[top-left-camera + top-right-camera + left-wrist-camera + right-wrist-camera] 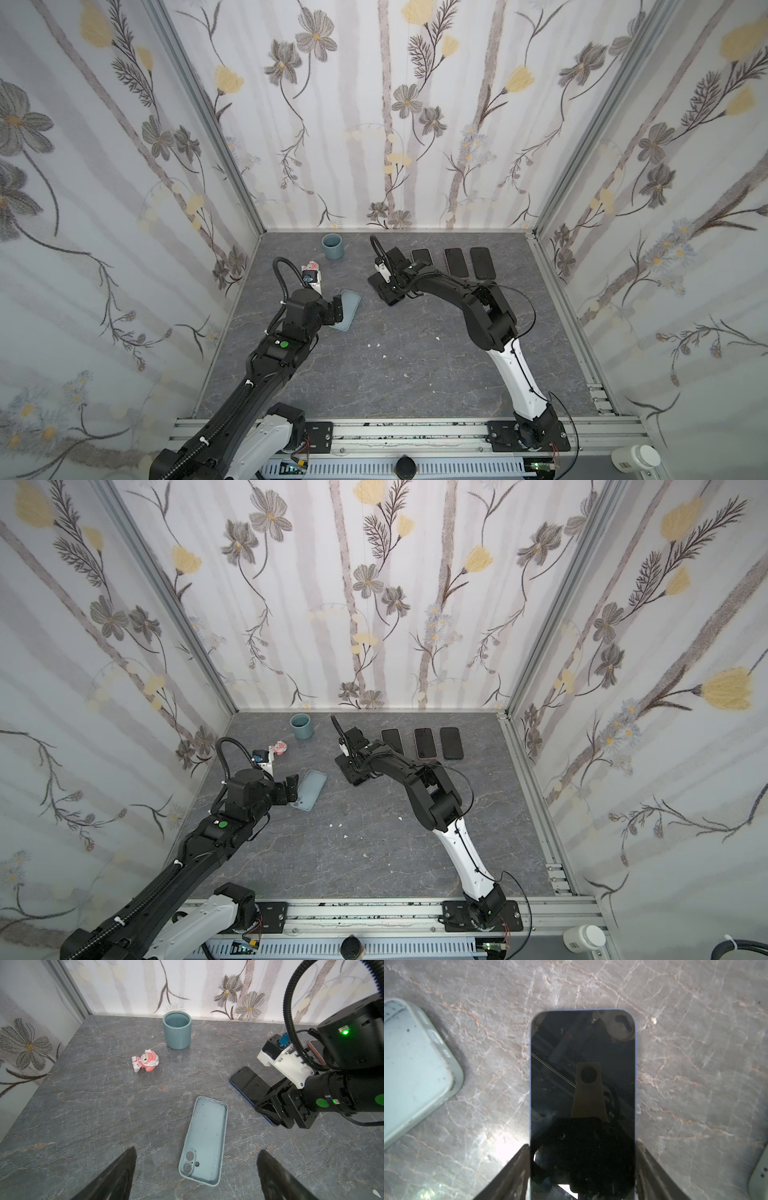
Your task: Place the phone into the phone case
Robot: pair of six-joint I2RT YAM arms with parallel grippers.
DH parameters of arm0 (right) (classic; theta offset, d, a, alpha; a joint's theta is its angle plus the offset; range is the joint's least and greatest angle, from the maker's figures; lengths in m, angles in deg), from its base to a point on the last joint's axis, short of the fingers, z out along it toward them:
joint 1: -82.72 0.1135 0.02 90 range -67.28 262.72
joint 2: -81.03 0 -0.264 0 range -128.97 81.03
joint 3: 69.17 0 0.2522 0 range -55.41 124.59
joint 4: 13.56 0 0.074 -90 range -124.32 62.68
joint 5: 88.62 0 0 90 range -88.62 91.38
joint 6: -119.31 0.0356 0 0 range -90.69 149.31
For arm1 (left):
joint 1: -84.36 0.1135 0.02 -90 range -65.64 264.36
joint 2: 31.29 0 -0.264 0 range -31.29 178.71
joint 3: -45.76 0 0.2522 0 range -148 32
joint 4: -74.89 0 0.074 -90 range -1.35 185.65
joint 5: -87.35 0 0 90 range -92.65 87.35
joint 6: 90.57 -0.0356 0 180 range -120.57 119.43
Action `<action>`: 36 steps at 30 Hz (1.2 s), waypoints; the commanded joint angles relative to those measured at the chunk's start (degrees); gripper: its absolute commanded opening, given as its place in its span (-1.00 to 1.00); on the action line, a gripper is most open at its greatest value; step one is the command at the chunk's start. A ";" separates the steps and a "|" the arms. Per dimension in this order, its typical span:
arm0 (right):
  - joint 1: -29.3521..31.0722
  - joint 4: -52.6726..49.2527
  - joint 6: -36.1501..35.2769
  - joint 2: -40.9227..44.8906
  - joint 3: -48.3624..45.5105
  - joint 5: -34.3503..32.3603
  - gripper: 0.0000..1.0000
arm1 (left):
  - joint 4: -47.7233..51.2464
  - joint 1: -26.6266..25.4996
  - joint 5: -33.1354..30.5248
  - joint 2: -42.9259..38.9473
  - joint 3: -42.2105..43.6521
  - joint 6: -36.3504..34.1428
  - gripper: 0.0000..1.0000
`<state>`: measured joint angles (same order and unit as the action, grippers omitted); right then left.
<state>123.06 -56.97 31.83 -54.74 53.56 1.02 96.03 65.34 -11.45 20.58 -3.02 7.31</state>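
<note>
- L gripper [197,1148]: jaws wide apart, nothing held. It hovers well above the cam-cutout end of the phone case [204,1140], one finger on either side; I see no contact. L arm reaches fwd from the front rail, wrist tipped down toward the case.
- Behind it, near the back wall: cup [177,1030] and small pink figurine [146,1061], both well off the likely path.
- Phone case: flat on table [415,353], left of centre, open side up, empty. Long axis runs away from L gripper, leaning a bit right in both top views.
- Key relation: phone [582,1084] lies right of the case, near but apart, w/ bare table between. Its long axis is skewed vs the case's; R wrist view shows the case corner at an angle. My read: the move needs a lift, a carry left and a yaw turn to line up.
- R gripper [582,1142]: sits at one short end of the phone, pads look pressed on both long edges, so I judge it a grip on the phone. Phone is screen up, flat on table. R arm is the nearer one, stretched fwd and leftward, gripper pointing down.
- Far right: spare phones [456,262] in a row, apart from both arms.
</note>
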 commanded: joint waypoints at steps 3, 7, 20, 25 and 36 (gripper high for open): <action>0.22 -1.04 0.05 5.52 -7.67 1.37 0.21 | -1.73 0.18 0.75 -0.02 0.11 -0.19 0.83; 0.44 4.71 0.75 12.18 -17.89 1.90 0.19 | -1.49 0.12 2.38 0.83 -0.39 0.18 0.83; 2.04 24.84 2.50 30.69 -47.24 2.99 0.14 | 2.23 0.05 10.53 8.67 -6.22 3.70 0.82; 2.27 25.39 2.32 31.46 -49.24 1.75 0.14 | 3.25 0.06 13.75 10.71 -8.06 5.29 0.82; 3.07 27.89 0.30 36.92 -52.03 0.71 0.12 | 3.77 0.04 23.74 14.89 -12.96 11.36 0.80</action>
<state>125.92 -33.23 33.32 -19.79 2.20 2.52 99.99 65.34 8.20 34.51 -14.69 15.75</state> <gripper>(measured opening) 0.674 0.903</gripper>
